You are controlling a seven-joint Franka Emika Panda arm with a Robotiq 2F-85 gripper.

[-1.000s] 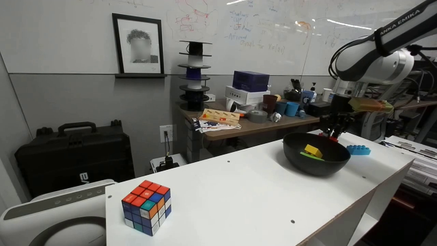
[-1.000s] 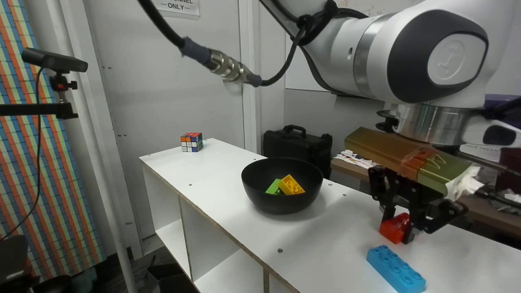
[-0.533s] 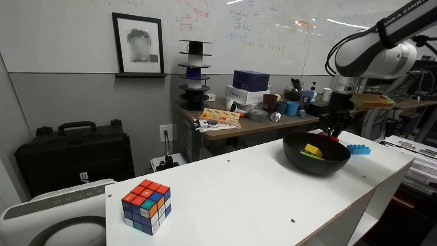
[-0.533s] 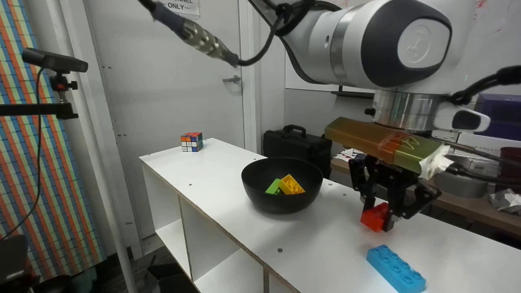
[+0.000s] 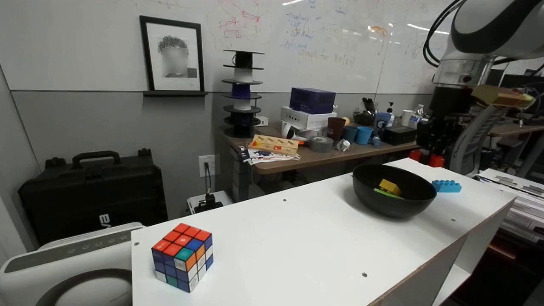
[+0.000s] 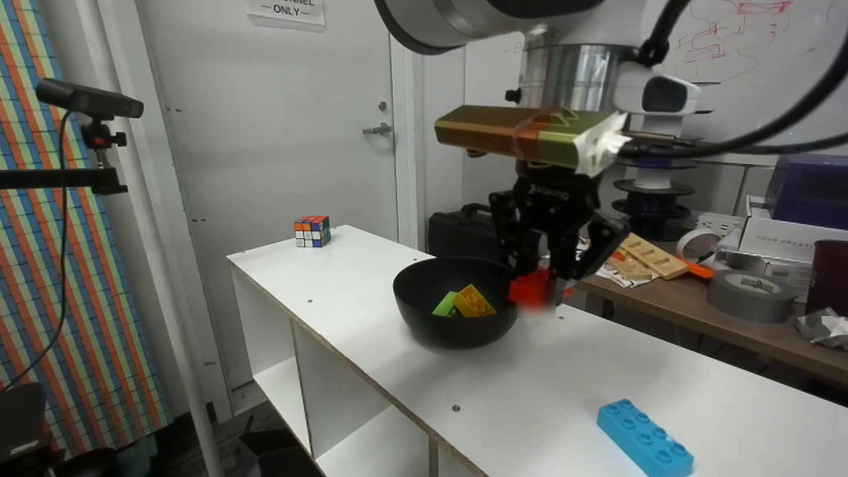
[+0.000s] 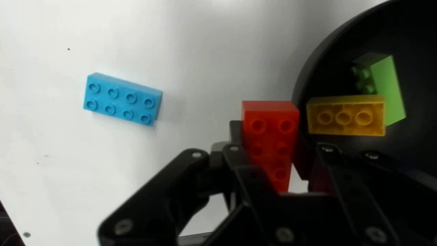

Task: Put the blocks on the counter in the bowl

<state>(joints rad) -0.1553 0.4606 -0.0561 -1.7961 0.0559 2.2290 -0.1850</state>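
My gripper [image 6: 538, 281] is shut on a red block [image 7: 271, 118] and holds it above the white counter [image 6: 563, 377]. The gripper also shows in an exterior view [image 5: 426, 158], behind the bowl. The wide black bowl [image 6: 457, 334] stands on the counter; in the wrist view the red block is just left of its rim [image 7: 315, 51]. A yellow block [image 7: 346, 116] and a green block [image 7: 389, 89] lie in the bowl, touching or nearly so. A light blue block [image 6: 644, 437] lies flat on the counter, apart from the bowl; it shows left in the wrist view [image 7: 123, 99].
A multicoloured puzzle cube [image 5: 182, 257] sits at the counter's far end from the gripper. A wooden workbench [image 5: 272, 165] with cups, boxes and tape runs along the wall behind the counter. The counter's straight edge [image 6: 358, 368] drops to open shelves.
My gripper has risen with the red block, lifting it higher above the counter and away from the light blue block. The bowl, its blocks and the light blue block have not moved.
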